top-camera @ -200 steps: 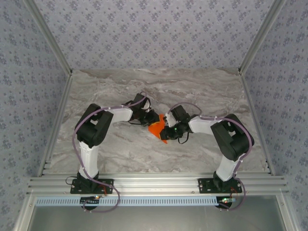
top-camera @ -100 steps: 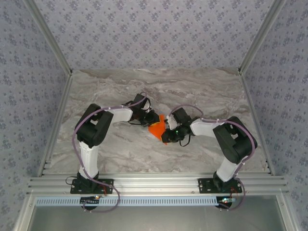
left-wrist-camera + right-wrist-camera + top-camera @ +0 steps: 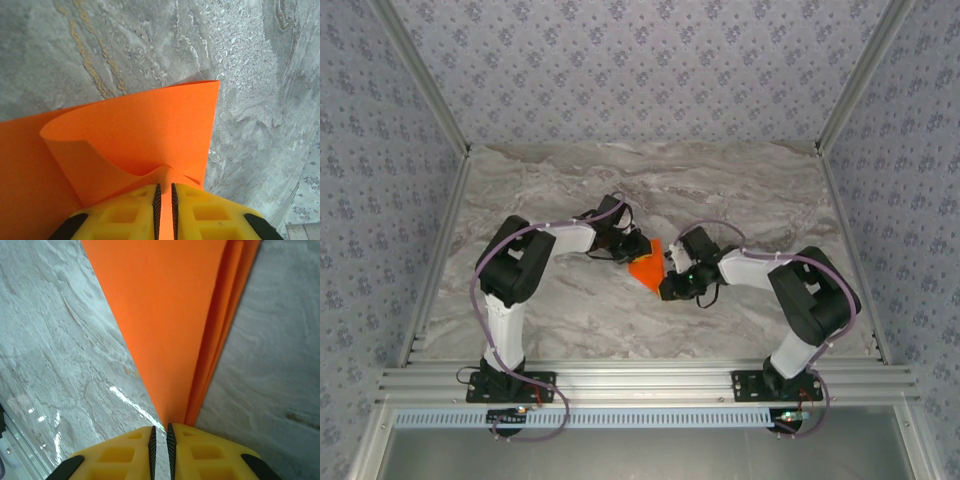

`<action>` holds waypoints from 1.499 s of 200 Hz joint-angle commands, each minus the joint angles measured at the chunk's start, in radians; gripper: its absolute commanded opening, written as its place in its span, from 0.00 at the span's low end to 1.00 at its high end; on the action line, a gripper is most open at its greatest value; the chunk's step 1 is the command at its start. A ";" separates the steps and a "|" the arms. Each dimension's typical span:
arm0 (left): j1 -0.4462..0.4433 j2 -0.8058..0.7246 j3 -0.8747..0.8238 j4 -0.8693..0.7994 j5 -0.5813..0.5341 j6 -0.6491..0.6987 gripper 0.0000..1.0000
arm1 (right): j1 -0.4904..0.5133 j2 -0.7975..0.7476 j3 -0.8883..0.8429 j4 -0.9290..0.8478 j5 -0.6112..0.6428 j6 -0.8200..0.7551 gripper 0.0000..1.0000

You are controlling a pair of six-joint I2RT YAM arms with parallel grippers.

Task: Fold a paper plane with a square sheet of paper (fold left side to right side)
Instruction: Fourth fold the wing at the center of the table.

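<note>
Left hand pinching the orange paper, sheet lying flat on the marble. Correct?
No: the left hand isn't pinching the orange paper, its fingers are still slightly open, and the sheet isn't flat, it curls up off the marble. The left wrist view shows it.

Grey marble-patterned table (image 3: 740, 190) (pale veins, glossy patches) with the folded orange paper (image 3: 646, 268) near its middle.

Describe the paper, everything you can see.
The paper is thin, bright orange and matte, partly folded into stacked layers that taper to a point. It sits in the middle of the table, between the arms. One flap curls upward, between the fingers of the left gripper, which is still slightly open. The narrow end runs to the right gripper; whether that one grips it is unclear.
</note>
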 commanded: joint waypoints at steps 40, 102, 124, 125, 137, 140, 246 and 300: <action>0.011 0.055 -0.031 -0.094 -0.085 0.019 0.16 | -0.007 -0.116 -0.049 -0.198 -0.006 0.015 0.16; 0.005 0.045 -0.033 -0.092 -0.085 0.017 0.16 | -0.045 -0.108 0.043 0.010 -0.152 0.086 0.10; 0.004 0.045 -0.032 -0.092 -0.083 0.018 0.16 | -0.045 -0.007 0.092 0.047 -0.114 0.101 0.08; 0.004 0.045 -0.031 -0.092 -0.083 0.018 0.16 | -0.046 -0.003 0.094 0.049 -0.113 0.101 0.08; 0.005 0.045 -0.032 -0.092 -0.083 0.018 0.16 | -0.048 0.038 0.107 0.058 -0.095 0.106 0.08; 0.005 0.045 -0.032 -0.093 -0.083 0.018 0.16 | -0.047 0.045 0.111 0.057 -0.090 0.105 0.08; 0.005 -0.127 -0.095 0.053 -0.022 0.057 0.19 | -0.094 0.176 -0.033 0.056 0.002 0.120 0.00; -0.033 -0.216 -0.226 0.254 0.069 0.003 0.10 | -0.115 0.180 -0.057 0.083 -0.017 0.114 0.00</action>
